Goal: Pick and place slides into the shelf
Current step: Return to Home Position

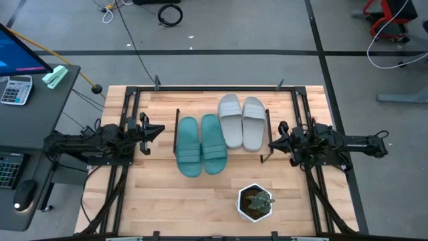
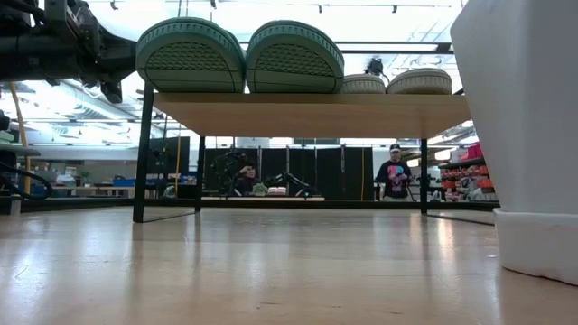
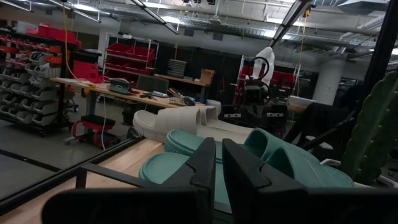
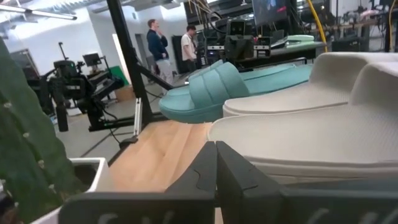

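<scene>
All told, counted four slides (image 1: 230, 120) up on the shelf (image 2: 361, 115): teal pair (image 1: 200, 145) toward 7 o'clock of its top, grey pair (image 1: 242, 124) toward 1 o'clock. Judged placing done, with only parking of the arms to do.

Noted left gripper (image 1: 157, 129) at 9 o'clock of the shelf, fingers nearly pressed together, holding nothing. Noted right gripper (image 1: 273, 142) at 3 o'clock, fingers closed, likewise empty.

Logged potted cactus (image 1: 255, 203) at 6 o'clock, near the shelf, apart from both arms. Saw nothing blocking either arm. Spotted a person (image 2: 393, 176) in the room beyond.
</scene>
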`<state>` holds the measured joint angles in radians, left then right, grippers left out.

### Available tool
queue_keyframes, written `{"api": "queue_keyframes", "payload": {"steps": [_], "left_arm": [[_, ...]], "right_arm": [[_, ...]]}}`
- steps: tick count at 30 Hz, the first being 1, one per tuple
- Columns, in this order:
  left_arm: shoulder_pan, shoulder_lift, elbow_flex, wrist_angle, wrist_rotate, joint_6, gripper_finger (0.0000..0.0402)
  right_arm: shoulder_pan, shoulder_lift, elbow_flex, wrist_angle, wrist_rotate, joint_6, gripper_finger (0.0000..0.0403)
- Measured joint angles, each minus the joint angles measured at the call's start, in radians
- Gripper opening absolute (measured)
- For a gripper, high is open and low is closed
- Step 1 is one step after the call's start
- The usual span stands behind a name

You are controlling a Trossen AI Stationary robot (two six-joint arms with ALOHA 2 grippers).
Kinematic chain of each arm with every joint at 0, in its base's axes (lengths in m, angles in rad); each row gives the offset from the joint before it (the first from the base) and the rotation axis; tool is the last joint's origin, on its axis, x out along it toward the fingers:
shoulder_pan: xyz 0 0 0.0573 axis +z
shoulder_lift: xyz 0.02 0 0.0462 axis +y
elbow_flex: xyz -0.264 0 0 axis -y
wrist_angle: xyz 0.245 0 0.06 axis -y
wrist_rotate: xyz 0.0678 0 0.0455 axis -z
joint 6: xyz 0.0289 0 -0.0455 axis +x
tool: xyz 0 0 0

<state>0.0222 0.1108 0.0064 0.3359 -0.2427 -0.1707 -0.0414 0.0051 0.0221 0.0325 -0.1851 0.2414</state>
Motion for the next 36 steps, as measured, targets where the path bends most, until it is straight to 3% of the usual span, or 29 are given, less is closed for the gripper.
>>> {"api": "queue_keyframes", "payload": {"steps": [36], "left_arm": [[0.000,0.000,0.000,0.000,0.000,0.000,0.0030]], "right_arm": [[0.000,0.000,0.000,-0.009,0.001,0.025,0.0006]]}}
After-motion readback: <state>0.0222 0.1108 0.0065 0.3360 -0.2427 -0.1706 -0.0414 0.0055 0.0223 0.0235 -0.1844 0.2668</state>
